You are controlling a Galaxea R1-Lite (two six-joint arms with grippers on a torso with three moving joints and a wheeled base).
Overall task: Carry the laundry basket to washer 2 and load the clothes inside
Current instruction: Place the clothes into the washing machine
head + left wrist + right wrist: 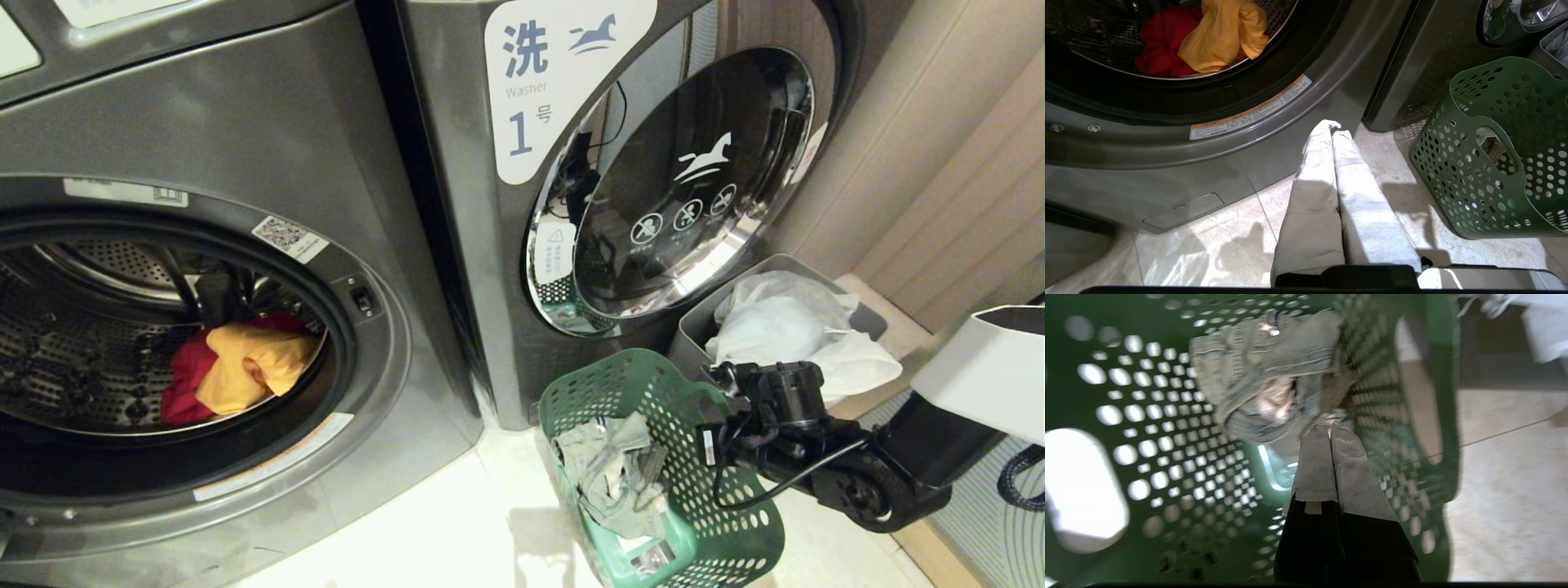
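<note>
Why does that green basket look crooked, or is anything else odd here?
The basket only looks tipped; it stands upright on the floor with the grey-green garment still inside. The right pincer is shut inside it, gripping nothing. The red and yellow clothes lie in the open washer. Nothing looks spilled or damaged.

At left of the head view, open washer (204,327) with two cloths (245,367) lying in its drum. Right of it, at upper centre, second washer (653,163), door shut. Lower centre, on the floor (424,539), laundry basket (661,474) holding a garment (612,474). Behind the basket, right of centre, bin (784,327) with bags. Right gripper (1329,428) inside the basket, beside the garment. Left gripper (1333,126) low before the open washer.
</note>
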